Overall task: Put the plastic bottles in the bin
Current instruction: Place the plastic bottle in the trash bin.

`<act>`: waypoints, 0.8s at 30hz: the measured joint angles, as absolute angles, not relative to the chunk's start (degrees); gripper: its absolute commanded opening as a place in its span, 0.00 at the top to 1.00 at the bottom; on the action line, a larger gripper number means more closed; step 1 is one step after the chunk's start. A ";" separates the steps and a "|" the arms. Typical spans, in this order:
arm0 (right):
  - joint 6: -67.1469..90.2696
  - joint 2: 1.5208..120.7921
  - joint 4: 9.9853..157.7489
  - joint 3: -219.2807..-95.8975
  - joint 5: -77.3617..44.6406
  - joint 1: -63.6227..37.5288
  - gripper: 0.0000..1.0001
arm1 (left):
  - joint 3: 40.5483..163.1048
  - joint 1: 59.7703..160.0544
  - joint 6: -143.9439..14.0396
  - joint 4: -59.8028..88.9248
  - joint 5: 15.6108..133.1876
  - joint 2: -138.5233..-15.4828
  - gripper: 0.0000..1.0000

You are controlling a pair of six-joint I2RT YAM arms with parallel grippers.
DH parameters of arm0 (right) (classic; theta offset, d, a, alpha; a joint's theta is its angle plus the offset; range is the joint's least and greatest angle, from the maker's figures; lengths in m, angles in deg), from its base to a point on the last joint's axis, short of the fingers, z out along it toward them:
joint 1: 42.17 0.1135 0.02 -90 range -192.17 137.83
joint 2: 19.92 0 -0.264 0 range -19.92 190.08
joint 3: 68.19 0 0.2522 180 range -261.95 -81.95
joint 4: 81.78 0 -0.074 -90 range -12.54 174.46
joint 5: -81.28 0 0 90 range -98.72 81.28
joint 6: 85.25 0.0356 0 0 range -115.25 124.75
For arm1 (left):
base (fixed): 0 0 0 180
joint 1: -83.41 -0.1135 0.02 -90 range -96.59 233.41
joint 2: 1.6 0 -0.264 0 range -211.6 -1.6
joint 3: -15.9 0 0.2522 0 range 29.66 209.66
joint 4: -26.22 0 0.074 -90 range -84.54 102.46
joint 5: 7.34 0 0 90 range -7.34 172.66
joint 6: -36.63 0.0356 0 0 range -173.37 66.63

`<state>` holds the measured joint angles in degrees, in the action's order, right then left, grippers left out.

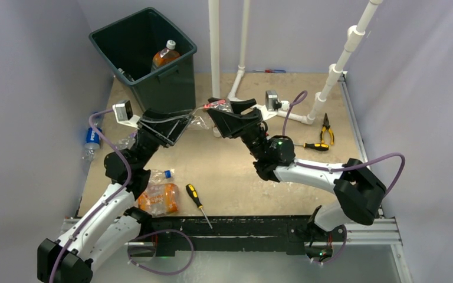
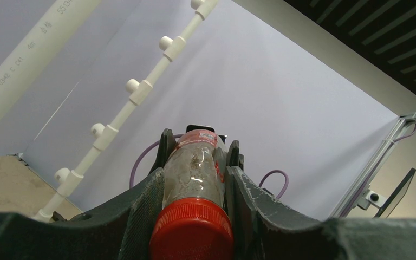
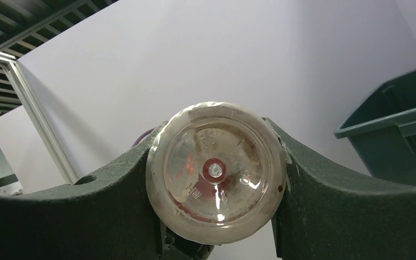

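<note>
A clear bottle with a red label and red cap (image 1: 207, 109) hangs in the air just in front of the dark green bin (image 1: 118, 44), held between both grippers. My left gripper (image 1: 180, 122) is shut on its cap end; the left wrist view shows the red cap (image 2: 192, 230) and body between my fingers (image 2: 141, 208). My right gripper (image 1: 224, 115) is shut on its base end; the right wrist view shows the round base (image 3: 215, 172) between my fingers (image 3: 314, 184). An orange bottle (image 1: 166, 56) lies inside the bin.
On the table lie a blue-label bottle (image 1: 92, 139) at the left edge, a crushed orange-label bottle (image 1: 159, 198) and a clear blue-capped one (image 1: 163, 175) near the left arm. Screwdrivers (image 1: 198, 202) (image 1: 316, 146), pliers (image 1: 327, 127) and white pipes (image 1: 214, 47) lie around.
</note>
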<state>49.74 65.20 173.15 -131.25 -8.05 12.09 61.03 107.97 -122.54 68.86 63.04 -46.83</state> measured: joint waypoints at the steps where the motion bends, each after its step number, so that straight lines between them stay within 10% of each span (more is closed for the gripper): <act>1: 49.74 65.20 173.15 -131.23 -8.05 12.09 0.99 | 61.03 107.99 -122.56 68.99 63.04 -47.00 1.00; 11: 49.43 62.51 171.81 -129.11 -10.22 12.20 0.27 | 63.35 108.65 -117.31 61.60 62.80 -43.29 1.00; 19: 45.80 51.80 166.48 -128.00 -14.72 12.20 0.29 | 68.20 108.71 -113.75 57.14 62.80 -39.11 1.00; 24: 43.71 47.71 161.10 -128.00 -14.72 11.89 0.56 | 68.44 108.65 -113.77 56.99 62.96 -39.92 1.00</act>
